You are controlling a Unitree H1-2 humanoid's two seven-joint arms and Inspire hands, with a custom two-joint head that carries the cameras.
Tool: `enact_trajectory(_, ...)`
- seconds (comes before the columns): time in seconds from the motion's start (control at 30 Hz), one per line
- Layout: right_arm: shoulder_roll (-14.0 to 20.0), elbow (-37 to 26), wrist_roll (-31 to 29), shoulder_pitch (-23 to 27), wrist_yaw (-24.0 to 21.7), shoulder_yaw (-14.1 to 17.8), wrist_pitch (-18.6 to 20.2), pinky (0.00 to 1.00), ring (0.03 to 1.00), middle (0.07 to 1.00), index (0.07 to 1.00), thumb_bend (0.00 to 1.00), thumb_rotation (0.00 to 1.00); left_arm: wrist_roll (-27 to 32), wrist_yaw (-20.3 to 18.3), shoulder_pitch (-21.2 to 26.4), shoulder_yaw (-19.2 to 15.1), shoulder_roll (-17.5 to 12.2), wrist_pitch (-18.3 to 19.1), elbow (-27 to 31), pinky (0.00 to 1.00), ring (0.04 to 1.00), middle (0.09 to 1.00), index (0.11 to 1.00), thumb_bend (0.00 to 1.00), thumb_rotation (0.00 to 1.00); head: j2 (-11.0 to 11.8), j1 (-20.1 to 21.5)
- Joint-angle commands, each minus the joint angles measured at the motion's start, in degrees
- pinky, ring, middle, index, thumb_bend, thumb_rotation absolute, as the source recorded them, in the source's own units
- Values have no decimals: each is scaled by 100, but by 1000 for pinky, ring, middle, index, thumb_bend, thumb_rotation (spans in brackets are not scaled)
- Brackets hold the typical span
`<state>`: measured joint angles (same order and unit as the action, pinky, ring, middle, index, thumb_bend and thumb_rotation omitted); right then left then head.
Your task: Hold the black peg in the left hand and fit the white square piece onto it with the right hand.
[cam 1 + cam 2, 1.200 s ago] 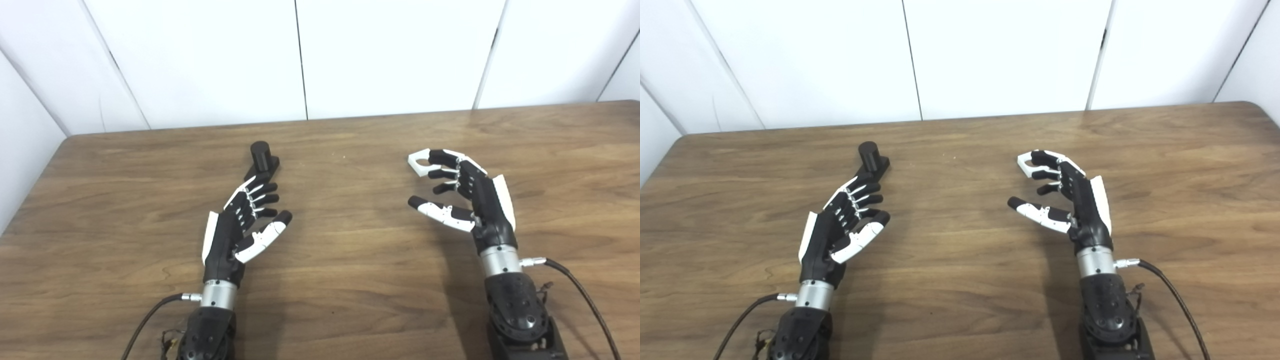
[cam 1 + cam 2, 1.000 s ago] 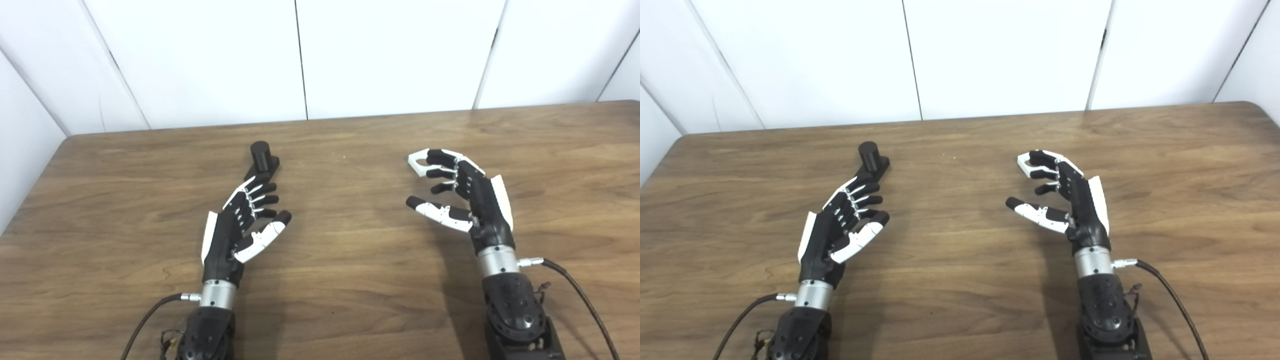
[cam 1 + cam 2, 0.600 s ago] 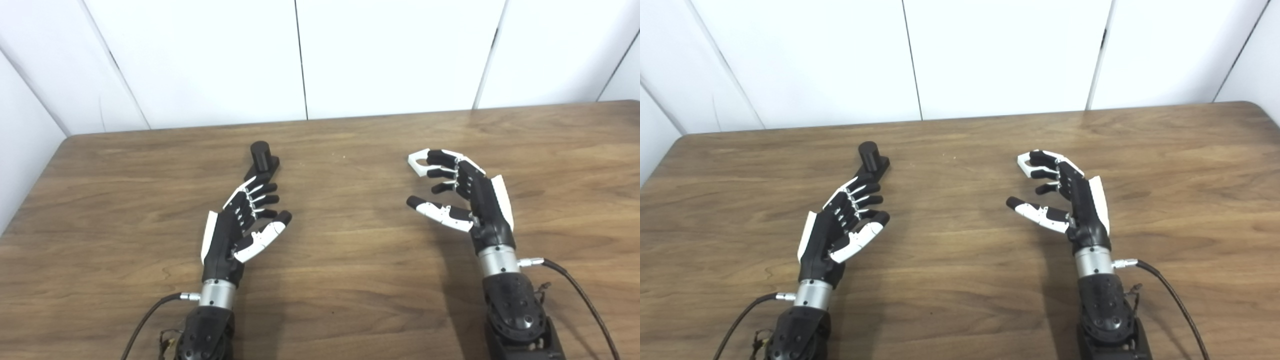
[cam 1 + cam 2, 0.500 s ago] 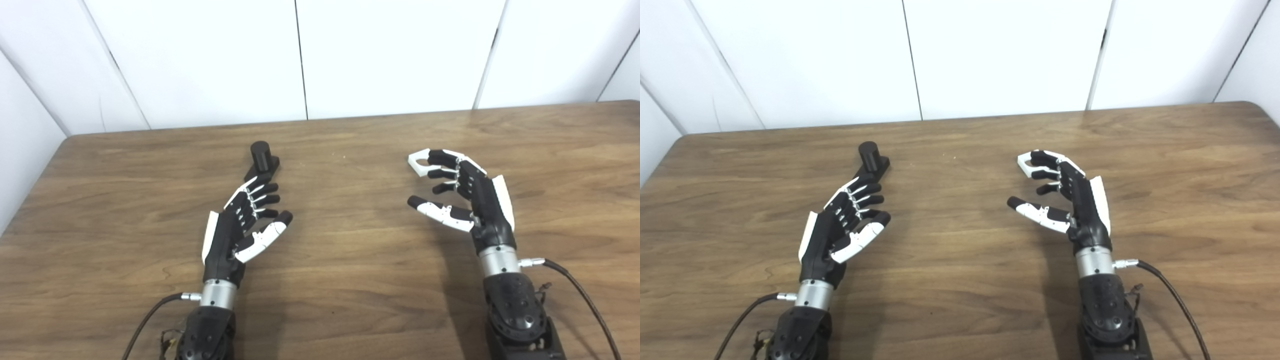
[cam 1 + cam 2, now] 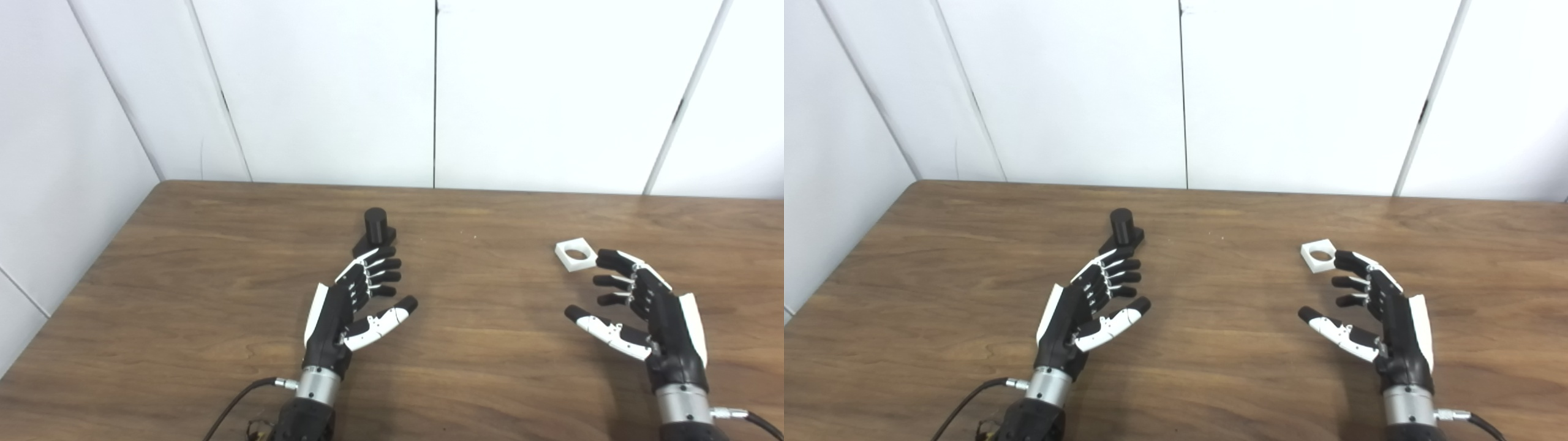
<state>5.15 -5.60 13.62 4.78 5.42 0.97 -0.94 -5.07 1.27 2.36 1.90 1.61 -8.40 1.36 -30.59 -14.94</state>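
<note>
The left hand [image 5: 358,300] is open and holds nothing. Its fingers are close together and point toward 1 o'clock, with the tips just beside the black peg [image 5: 375,225]. The peg stands upright on the brown wooden desk [image 5: 184,275], at 12 o'clock from that hand. It looks like a short round post on a flat black base.

The right hand [image 5: 643,306] is open too, fingers a little curled, and it holds nothing. The white square piece [image 5: 576,255] lies flat on the desk at 11 o'clock from that hand, just past the fingertips. It has a round hole in the middle.

The step now looks like reaching and grabbing. To do it well, the left hand should slide forward and close around the peg's base, so the round top stays free. The right hand should pinch the square by its edges and leave the hole clear. Both parts look like hard, smooth plastic, so they may slip. The desk has a smooth wood grain.
</note>
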Motion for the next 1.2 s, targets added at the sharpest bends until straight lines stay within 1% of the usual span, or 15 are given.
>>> enact_trajectory(0.0,-20,-239,-51,157,5,8,-95,541,686,752,742,607,106,19,38,108,10,49,-196,21,642,724,761,771,675,225,-22,24)
enact_trajectory(0.13,1,-249,-59,160,-10,14,-88,542,690,753,743,601,98,-16,93,109,8,74,-123,90,646,731,761,771,669,206,-27,19)
enact_trajectory(0.23,8,-264,-67,162,-16,22,-42,542,690,753,742,606,103,-190,182,125,11,73,-89,146,639,731,763,768,671,204,-23,0)
enact_trajectory(0.3,14,-243,-85,172,-14,26,-71,546,693,755,744,606,105,-347,257,147,2,68,-13,226,641,743,773,768,664,189,-18,-4)
enact_trajectory(0.47,16,-203,-66,206,8,22,-85,550,698,756,746,602,70,-897,550,303,-62,40,129,358,630,744,771,757,650,174,-11,14)
enact_trajectory(0.53,25,-202,-45,214,11,19,-86,547,692,755,746,601,84,-1066,626,387,-92,20,221,389,634,743,767,748,643,148,-17,21)
enact_trajectory(0.6,34,-219,-6,220,18,18,-61,546,690,752,744,600,94,-1266,680,477,-95,-23,365,429,631,742,771,754,624,133,-9,32)
enact_trajectory(0.7,40,-211,-12,228,21,33,-78,547,688,751,743,600,102,-1456,672,644,-82,-116,523,428,612,743,773,756,620,120,-3,37)
enact_trajectory(0.87,40,-209,-35,227,34,58,-103,544,687,748,737,592,64,-1759,746,919,-52,-216,651,310,579,733,766,747,666,144,2,50)
enact_trajectory(0.97,62,-217,11,235,43,60,-134,543,687,746,734,580,10,-2002,809,1071,-9,-279,786,248,572,723,761,743,679,166,-4,42)
enact_trajectory(1.17,63,-230,-28,239,27,81,-148,538,683,748,734,571,0,-2416,898,1248,71,-377,1035,175,598,712,749,750,693,193,-17,26)
